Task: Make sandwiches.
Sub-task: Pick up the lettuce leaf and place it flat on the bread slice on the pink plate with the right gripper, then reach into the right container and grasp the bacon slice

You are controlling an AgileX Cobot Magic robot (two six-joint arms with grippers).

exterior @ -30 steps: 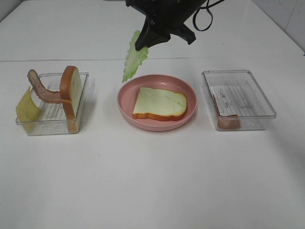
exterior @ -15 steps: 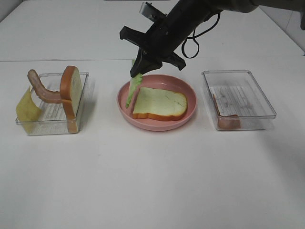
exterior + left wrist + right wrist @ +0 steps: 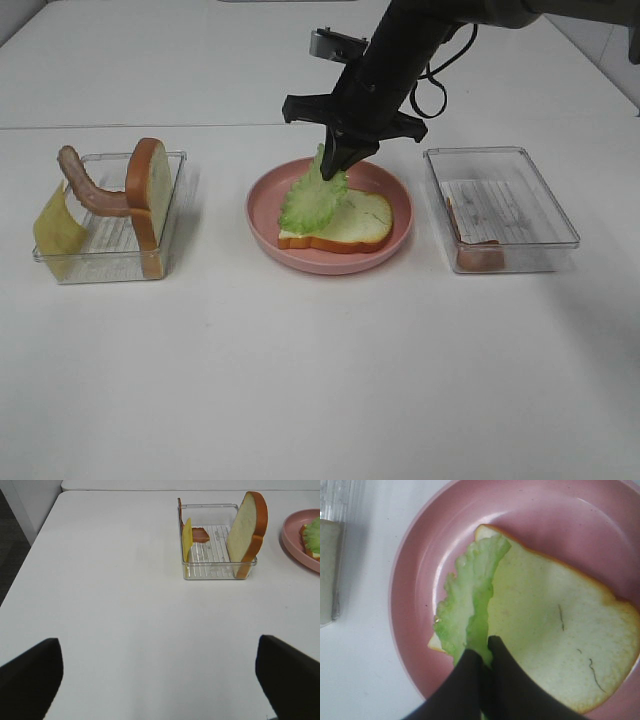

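**Lettuce meets bread on the plate**

Lettuce (image 3: 312,195) hangs pinched at its far end in the right gripper (image 3: 338,165). Its long axis runs far to near, and its lower part touches the left half of the bread slice (image 3: 365,222) on the pink plate (image 3: 330,266). Nothing stands between them. The left gripper (image 3: 159,677) is spread, well left of the left tray (image 3: 100,270), which holds the upright bread (image 3: 148,195).

Place: robotics lab bench, staged rather than domestic.
Surface: plain white table (image 3: 320,380), filling the frame.
Equipment: black robot arm (image 3: 400,50), upper centre.
Props: toy bread slice (image 3: 365,222) on pink plate (image 3: 330,263), centre.
Containers: clear left tray (image 3: 100,268), clear right tray (image 3: 500,150), flanking the plate.
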